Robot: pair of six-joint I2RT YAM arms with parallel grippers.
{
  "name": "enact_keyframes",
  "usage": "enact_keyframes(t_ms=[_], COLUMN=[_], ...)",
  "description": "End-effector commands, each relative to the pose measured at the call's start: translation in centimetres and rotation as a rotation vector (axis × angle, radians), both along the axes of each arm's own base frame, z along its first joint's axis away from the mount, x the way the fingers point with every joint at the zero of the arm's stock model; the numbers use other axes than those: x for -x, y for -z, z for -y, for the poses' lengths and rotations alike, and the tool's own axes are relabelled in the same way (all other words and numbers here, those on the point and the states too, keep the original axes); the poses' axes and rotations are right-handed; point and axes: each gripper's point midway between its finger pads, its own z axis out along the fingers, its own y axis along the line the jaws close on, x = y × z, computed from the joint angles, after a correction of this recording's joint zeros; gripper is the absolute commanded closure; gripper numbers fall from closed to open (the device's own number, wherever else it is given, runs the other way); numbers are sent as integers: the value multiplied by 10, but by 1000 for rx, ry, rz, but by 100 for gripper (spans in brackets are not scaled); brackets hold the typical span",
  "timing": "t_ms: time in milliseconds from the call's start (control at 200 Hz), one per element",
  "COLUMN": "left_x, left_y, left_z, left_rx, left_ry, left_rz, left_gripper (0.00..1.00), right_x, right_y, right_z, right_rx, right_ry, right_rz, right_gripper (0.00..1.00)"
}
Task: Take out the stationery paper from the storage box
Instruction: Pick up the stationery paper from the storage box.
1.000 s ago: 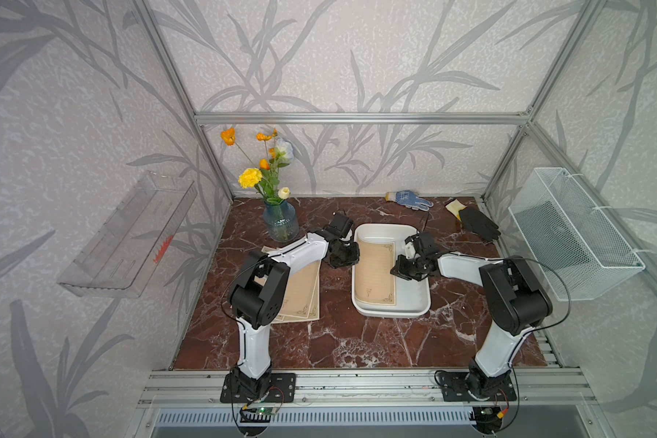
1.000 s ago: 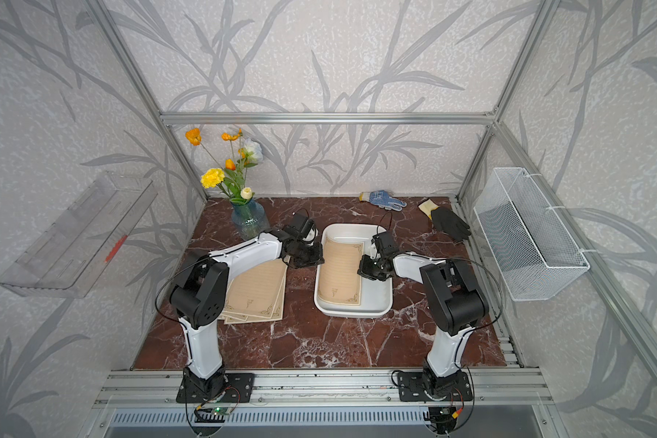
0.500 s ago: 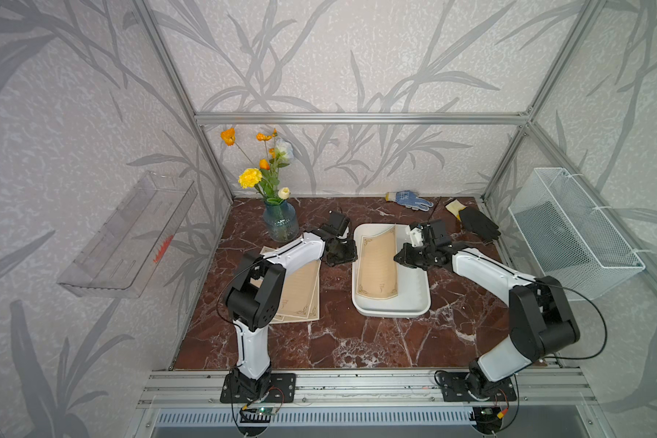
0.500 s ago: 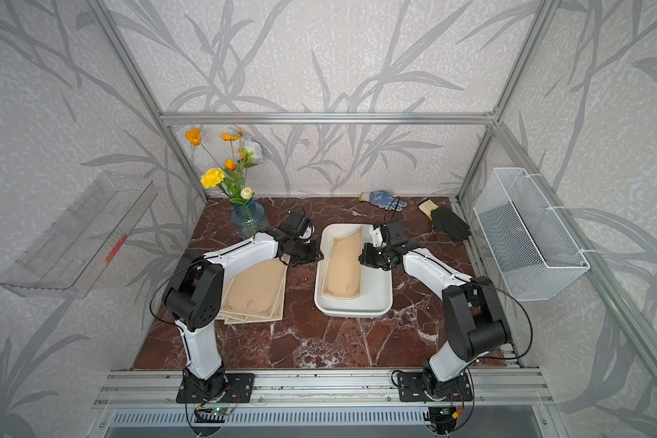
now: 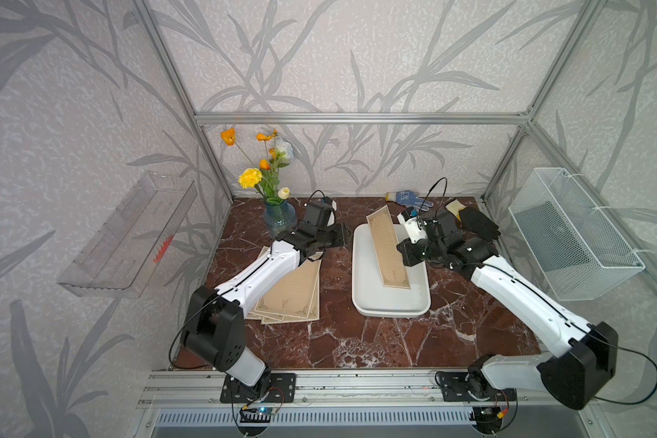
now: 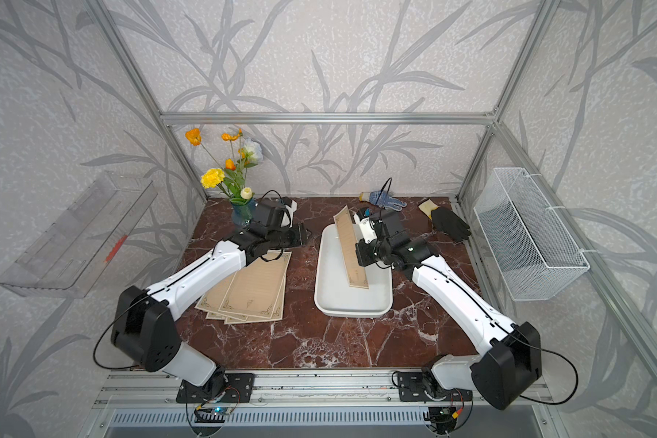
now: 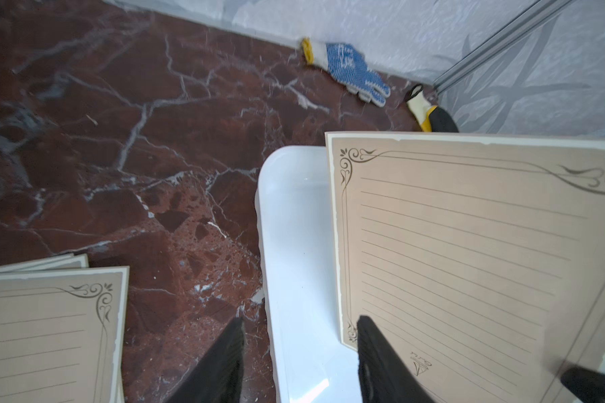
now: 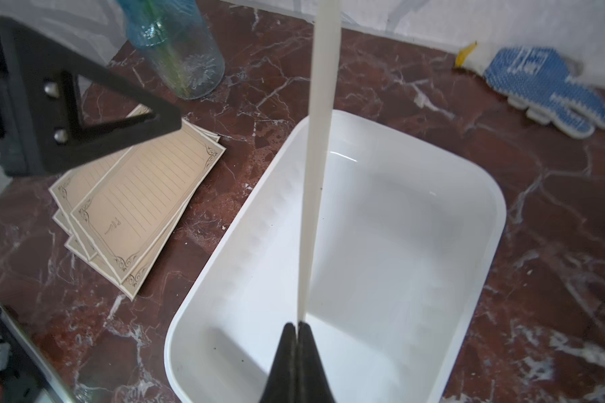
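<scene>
Holding one sheet of stationery paper (image 5: 387, 250) on edge over the storage box (image 5: 391, 311), pinched tight in the right claw (image 8: 297, 326) from the 3 o'clock side. Leaning with the far end up toward 12 o'clock and the near corner low toward 5 o'clock, within the box outline; cannot tell whether touching the bottom. Hovering with the left claw (image 7: 299, 321) spread apart and gripping nothing, at 9 o'clock of the box, just beside its rim. Lying fanned on the marble surface (image 5: 357, 341), also at 9 o'clock of the box and partly under the left arm: a loose stack of more sheets (image 5: 293, 292).
</scene>
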Motion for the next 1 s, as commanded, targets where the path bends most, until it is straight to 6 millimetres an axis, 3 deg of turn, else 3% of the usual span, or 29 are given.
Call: enact_keyframes(t_ms=[0,125,200,405,565,705,820,995], left_x=[-5,12,32,119,172,192,187,187], left_y=[-45,-76,-95,-139,-164,-173,-179,-185], left_z=[-13,-26,-20,2,0,4,5,6], left_rx=[41,80,90,95,101,80,79,101], left_ry=[-33,-33,71,476,627,734,725,723], left_rz=[261,442,543,829,1032,1057,1053,1069], left_gripper=[48,45,42,40,39,39,40,42], right_x=[8,21,33,71,98,134,160,170], right_y=[-39,-87,-116,-187,-214,-228,-238,-243], right_z=[7,2,1,14,23,16,12,11], right_rx=[242,193,92,-154,-234,-339,-426,-483], right_ry=[-86,-111,-128,-140,-189,-346,-448,-483], right_rz=[294,479,558,800,852,859,871,870], right_gripper=[100,100,100,100,100,100,100,100])
